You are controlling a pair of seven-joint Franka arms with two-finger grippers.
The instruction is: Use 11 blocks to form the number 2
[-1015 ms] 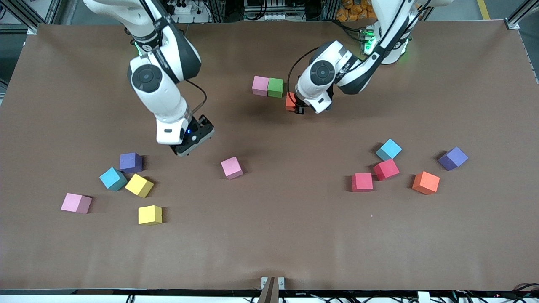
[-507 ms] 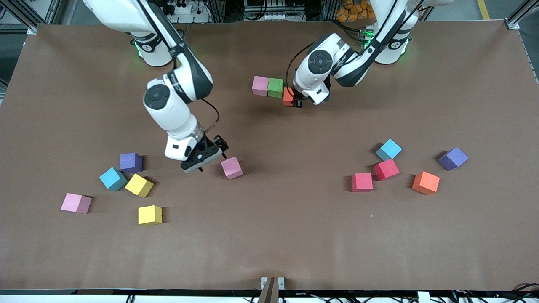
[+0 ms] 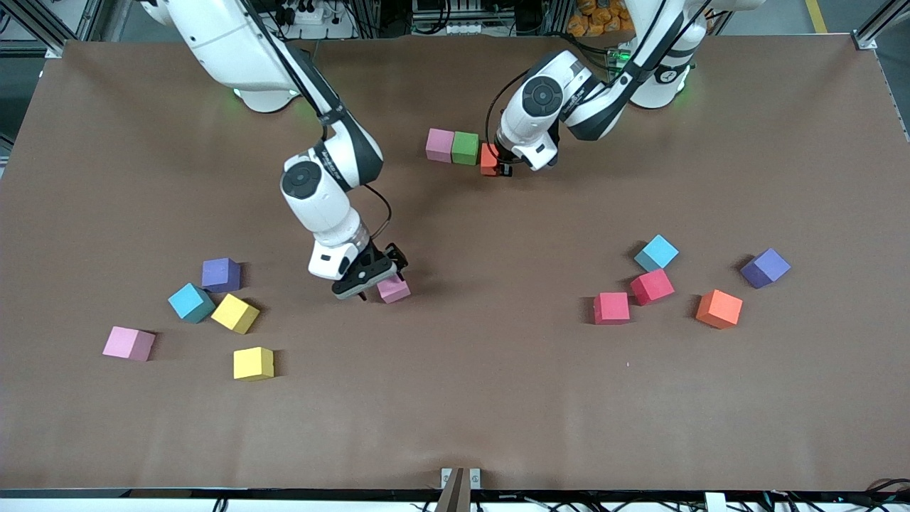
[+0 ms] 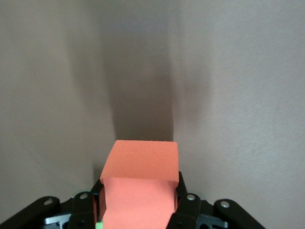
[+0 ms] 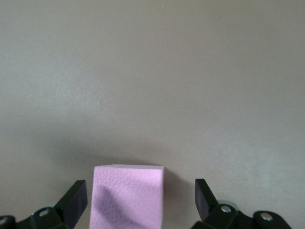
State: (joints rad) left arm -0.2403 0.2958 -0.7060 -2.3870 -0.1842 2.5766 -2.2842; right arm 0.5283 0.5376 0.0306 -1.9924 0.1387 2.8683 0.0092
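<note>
Movement on both arms over the last second. Right end effector [image 3: 375,282] has travelled from above the bare worktop [image 3: 455,398] near the purple block [image 3: 220,274] across to the lone pink block [image 3: 393,289] in the middle, and is now sitting low over it, jaws wide, with the block between them in the right wrist view [image 5: 126,195] but not yet gripped. Left end effector [image 3: 502,167] is clamped on an orange-red block [image 3: 488,158], and I'm seeing it carried from just off the row to right beside the green block [image 3: 465,147], which is touching another pink block [image 3: 439,144]. I'm reading that as the top bar of the number 2: two blocks placed, third arriving. From the front I can't tell if it's touching green or fully down; the left wrist view only shows the block [image 4: 140,183] pinched between the fingers with its shadow on the worktop. Rest is still scattered: purple, blue [image 3: 190,302], two yellows [image 3: 235,313] [image 3: 253,363] and pink [image 3: 128,343] toward the right arm's end; blue [image 3: 655,252], two reds [image 3: 652,286] [image 3: 611,308], orange [image 3: 719,308], purple [image 3: 765,267] toward the left arm's end. I'm judging we're early: release pending on the left arm, grasp pending on the right.
</note>
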